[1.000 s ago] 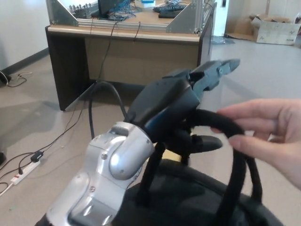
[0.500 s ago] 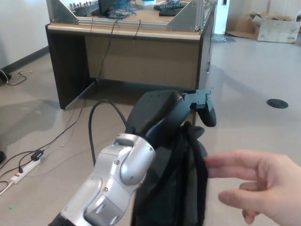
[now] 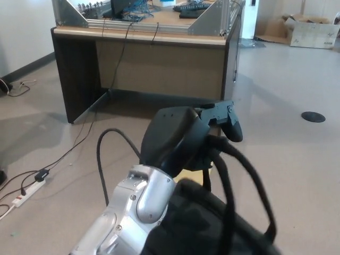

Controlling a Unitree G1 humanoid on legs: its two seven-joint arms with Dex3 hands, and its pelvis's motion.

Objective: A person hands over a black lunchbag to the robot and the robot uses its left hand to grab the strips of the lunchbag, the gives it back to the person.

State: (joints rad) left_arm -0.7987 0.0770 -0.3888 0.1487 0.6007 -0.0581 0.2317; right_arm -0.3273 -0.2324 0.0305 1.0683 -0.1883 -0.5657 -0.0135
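Note:
My left hand (image 3: 183, 139) is in the middle of the head view, on a silver forearm that comes up from the bottom left. Its fingers (image 3: 226, 123) are curled shut over the black straps (image 3: 236, 175) of the lunchbag. The straps run down from the hand to the black lunchbag (image 3: 212, 226), which hangs below at the bottom of the picture. No person's hand shows now. My right hand is out of sight.
A wooden desk (image 3: 143, 58) with a metal frame and cables on top stands across the back. A power strip and cords (image 3: 29, 188) lie on the floor at left. A cardboard box (image 3: 311, 32) sits far right, and a round floor cover (image 3: 313, 117) nearer.
The person's hand, which held the straps a second ago, has drawn away and left the picture. My left hand has closed on the straps and carries the bag alone.

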